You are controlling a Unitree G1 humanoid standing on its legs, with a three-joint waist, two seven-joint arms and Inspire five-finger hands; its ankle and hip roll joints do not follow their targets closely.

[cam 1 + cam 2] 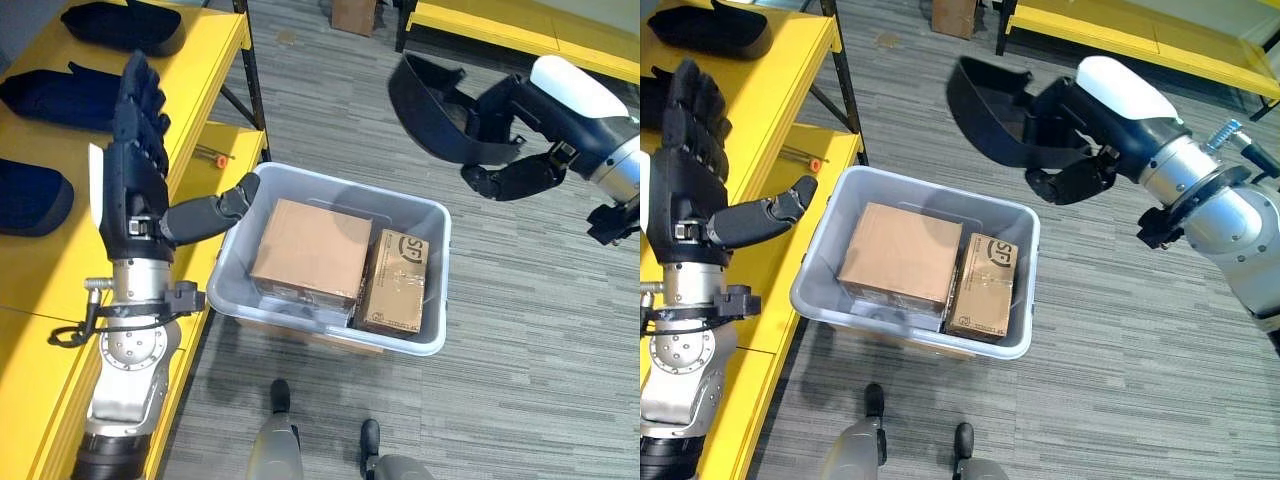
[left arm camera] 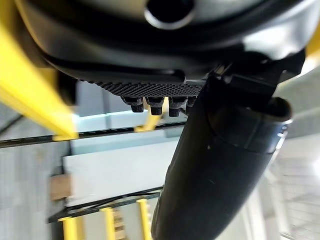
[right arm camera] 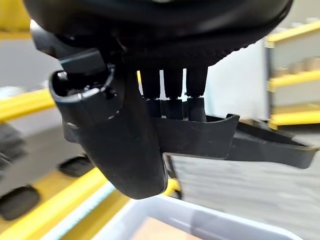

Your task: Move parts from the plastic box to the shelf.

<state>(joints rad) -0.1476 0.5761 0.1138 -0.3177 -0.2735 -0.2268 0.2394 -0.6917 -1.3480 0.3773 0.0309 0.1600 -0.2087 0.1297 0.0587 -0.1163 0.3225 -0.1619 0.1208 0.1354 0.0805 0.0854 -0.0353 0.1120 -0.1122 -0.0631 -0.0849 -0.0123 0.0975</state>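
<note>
— Closest to the camera, what do you see?

— Left robot hand (image 1: 135,165), raised over the yellow shelf (image 1: 205,60) with fingers straight and spread wide, thumb jutting sideways toward the plastic box (image 1: 420,215). It holds nothing.

— And the box, what is inside?

— 2 cardboard boxes: 1 larger plain one (image 1: 312,250) lying flat on the robot's left side, and 1 smaller printed one (image 1: 394,282) just beside it on the right, touching it. The plastic box sits on a cardboard box, right beside the shelf's lower level.

— Where are the parts?

— 3 black parts lie on the shelf's top level: 1 at the far end (image 1: 125,25), 1 in the middle (image 1: 55,97), partly behind the left fingers, and 1 nearest (image 1: 30,197). A 4th black part (image 1: 990,105) is in the right robot hand (image 1: 1072,180), carried in the air beyond the plastic box's far right corner, well apart from the shelf.

— How is the right one gripping?

— Its fingers are curled round the part's edge, with the thumb pinching from the other side. The right wrist view shows this best: fingers (image 3: 175,87) over the rim of the part (image 3: 260,145), the thumb below.

— Anything 1 view shows that others miss?

— The right wrist view catches 2 parts on the shelf past the thumb. In the head views, a small orange-tipped tool (image 1: 213,155) lies on the shelf's lower level, and another yellow shelf (image 1: 520,25) stands at the far right.
</note>
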